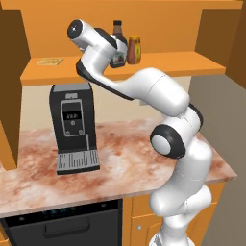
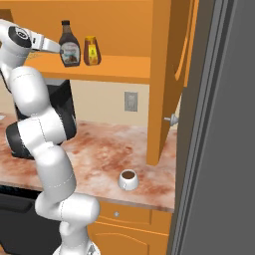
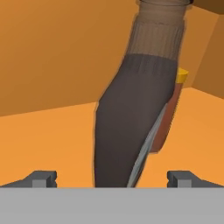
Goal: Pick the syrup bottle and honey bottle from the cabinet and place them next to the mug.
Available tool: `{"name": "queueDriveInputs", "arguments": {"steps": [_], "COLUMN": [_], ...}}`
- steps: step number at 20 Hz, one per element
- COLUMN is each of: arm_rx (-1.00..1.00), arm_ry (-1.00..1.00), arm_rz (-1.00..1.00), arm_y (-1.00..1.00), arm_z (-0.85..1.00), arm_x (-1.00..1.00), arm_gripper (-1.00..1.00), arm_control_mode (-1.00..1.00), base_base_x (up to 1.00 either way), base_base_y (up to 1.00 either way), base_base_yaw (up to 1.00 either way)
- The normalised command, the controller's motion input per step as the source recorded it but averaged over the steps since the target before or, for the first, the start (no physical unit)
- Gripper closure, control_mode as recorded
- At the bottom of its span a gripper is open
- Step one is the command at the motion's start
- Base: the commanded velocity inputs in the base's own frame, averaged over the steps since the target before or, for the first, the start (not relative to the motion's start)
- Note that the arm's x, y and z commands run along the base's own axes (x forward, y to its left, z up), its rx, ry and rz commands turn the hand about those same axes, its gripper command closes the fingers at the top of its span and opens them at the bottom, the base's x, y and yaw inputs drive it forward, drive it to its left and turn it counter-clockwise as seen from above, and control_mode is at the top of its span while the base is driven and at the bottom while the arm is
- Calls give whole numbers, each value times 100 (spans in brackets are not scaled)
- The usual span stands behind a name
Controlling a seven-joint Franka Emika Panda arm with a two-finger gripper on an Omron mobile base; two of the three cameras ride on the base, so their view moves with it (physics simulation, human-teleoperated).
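Close against the hand camera, the syrup bottle (image 3: 131,127) fills the frame's centre, its long axis running bottom to top and leaning right; the gripper (image 3: 113,178) has its fingertips (image 3: 41,177) spread wide at the lower corners, the bottle base between them, untouched. The honey bottle (image 3: 171,113) peeks out just behind, right of it. From the left base view, both stand on the cabinet (image 1: 192,65) shelf, upper centre. In the right base view, the mug (image 2: 128,179) sits low on the counter.
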Motion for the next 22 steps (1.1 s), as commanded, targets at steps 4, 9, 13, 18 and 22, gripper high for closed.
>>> {"name": "queueDriveInputs", "arguments": {"steps": [4, 9, 13, 18, 22], "arm_rx": [0, 0, 0, 0, 0], "arm_ry": [0, 0, 0, 0, 0], "arm_rz": [0, -2, -1, -1, 0], "arm_y": [-7, -15, -12, 0, 0], "arm_z": [-3, -6, -7, -1, -2], "arm_x": [2, 0, 4, 10, 15], "arm_gripper": [-100, -100, -100, -100, -100], "arm_control_mode": [-100, -100, -100, -100, -100], "base_base_x": [0, 0, 0, 0, 0], "base_base_y": [0, 0, 0, 0, 0], "base_base_yaw": [0, 0, 0, 0, 0]}}
